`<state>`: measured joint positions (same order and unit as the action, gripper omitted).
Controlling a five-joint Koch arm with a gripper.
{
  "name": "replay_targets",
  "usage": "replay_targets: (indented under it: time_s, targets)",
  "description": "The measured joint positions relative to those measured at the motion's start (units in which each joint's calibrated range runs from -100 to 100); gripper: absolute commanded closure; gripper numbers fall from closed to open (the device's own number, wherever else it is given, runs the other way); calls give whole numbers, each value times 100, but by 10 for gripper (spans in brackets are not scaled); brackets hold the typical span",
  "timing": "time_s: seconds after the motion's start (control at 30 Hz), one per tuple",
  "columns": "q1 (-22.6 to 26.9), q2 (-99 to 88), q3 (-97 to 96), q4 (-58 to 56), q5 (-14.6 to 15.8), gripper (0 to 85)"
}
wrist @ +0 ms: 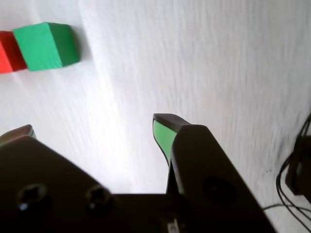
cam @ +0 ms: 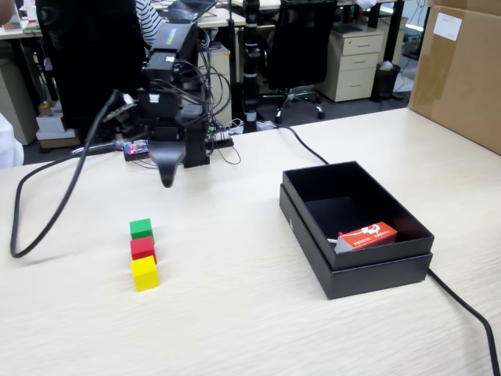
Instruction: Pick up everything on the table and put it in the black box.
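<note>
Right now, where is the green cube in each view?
Fixed view: green cube sits left of centre, at the far end of the cube row, touching the red cube.
Wrist view: green cube at the upper left.
Shared landmark: the red cube touching it, at the left edge.

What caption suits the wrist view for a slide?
Open gripper above the table, with green cube touching red cube at upper left.

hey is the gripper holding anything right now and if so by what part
Nothing is held. The gripper is open and empty above bare table; the green cube, red cube and yellow cube sit in a row untouched.
</note>
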<state>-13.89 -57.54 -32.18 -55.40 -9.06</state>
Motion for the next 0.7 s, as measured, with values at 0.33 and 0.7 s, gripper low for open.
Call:
replay_targets:
  time_s: [0.33, 0.7]
  targets:
    - [-527, 2472, 1807, 8, -547, 383]
    - [-532, 3676, 2182, 8, -596, 384]
